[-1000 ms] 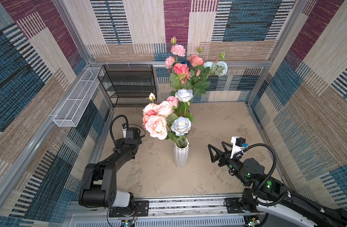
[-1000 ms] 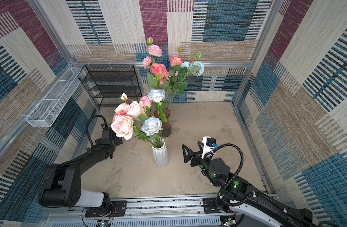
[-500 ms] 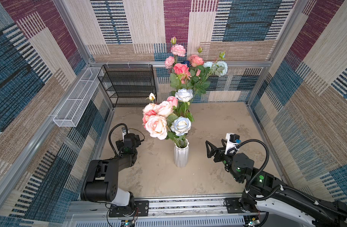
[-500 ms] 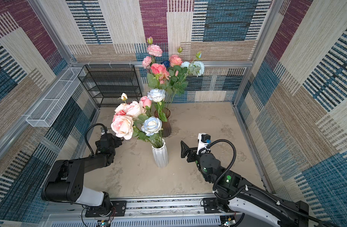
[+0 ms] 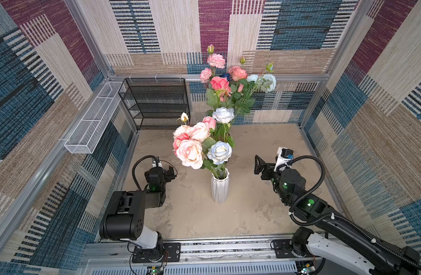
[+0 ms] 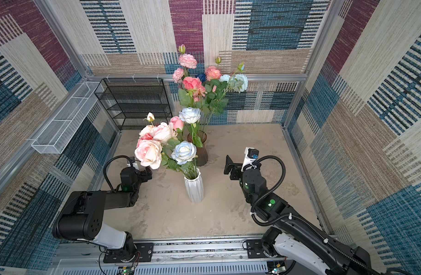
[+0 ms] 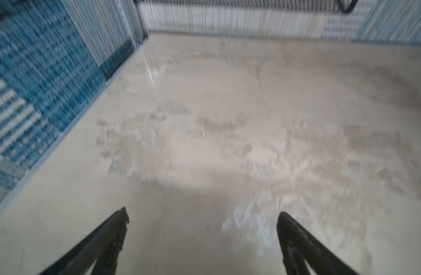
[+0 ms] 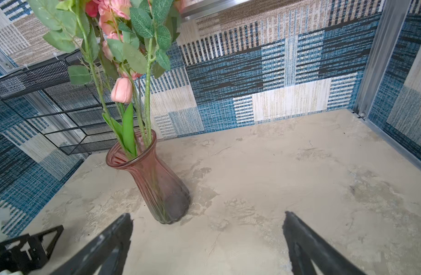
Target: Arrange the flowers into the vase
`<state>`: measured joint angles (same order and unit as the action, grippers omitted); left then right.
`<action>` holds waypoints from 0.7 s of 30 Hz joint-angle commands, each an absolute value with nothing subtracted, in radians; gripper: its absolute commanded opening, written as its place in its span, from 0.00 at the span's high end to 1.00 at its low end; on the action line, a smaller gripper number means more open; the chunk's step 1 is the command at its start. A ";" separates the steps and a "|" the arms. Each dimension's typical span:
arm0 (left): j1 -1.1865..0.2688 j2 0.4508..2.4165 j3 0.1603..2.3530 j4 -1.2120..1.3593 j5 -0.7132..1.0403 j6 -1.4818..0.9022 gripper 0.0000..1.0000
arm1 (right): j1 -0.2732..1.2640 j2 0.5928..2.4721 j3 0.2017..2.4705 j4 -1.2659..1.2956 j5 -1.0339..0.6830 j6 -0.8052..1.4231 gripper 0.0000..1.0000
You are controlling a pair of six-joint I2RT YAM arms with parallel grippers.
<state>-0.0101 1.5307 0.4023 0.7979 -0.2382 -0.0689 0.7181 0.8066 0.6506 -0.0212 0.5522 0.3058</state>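
**Operator:** Where do my flowers stand?

**Spotter:** Start with your sandy table (image 5: 252, 214): I see no loose stem on it. The black mesh rack (image 5: 157, 102) sits against the back wall, out of your reach paths. Your flowers (image 5: 200, 145) are split. The nearer ones fill the white vase (image 5: 220, 188) at mid-table, and the taller bunch (image 5: 228, 83) rises from the tinted glass vase (image 8: 154, 181) just behind it. The narrow necks hold the stems upright.

**Operator:** And my grippers?

**Spotter:** Your left gripper (image 7: 203, 214) points over bare table, left of the white vase, fingers wide apart and holding nothing. Your right gripper (image 8: 208, 214) faces the glass vase, fingers also spread and empty. Both sit clear of the blooms, so I judge you're between stems.
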 commanded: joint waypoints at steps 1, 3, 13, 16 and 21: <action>-0.009 1.531 0.413 0.826 -0.261 -0.049 0.00 | 0.672 0.823 0.640 0.068 0.451 0.219 0.00; -0.013 1.534 0.407 0.845 -0.266 -0.046 0.01 | 0.628 0.851 0.627 0.108 0.451 0.199 0.00; -0.012 1.533 0.404 0.852 -0.263 -0.045 0.01 | 0.341 0.944 0.455 0.520 0.313 0.019 0.00; -0.013 1.535 0.403 0.853 -0.262 -0.045 0.01 | 0.242 0.982 0.357 0.718 0.246 -0.059 0.00; -0.013 1.533 0.403 0.852 -0.263 -0.045 0.01 | 0.093 1.127 0.293 0.861 0.126 -0.056 0.00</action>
<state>-0.0135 1.5337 0.4046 0.8162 -0.2569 -0.0685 0.1341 1.0767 0.3111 0.6689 0.2333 -0.0238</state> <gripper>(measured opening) 0.995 0.996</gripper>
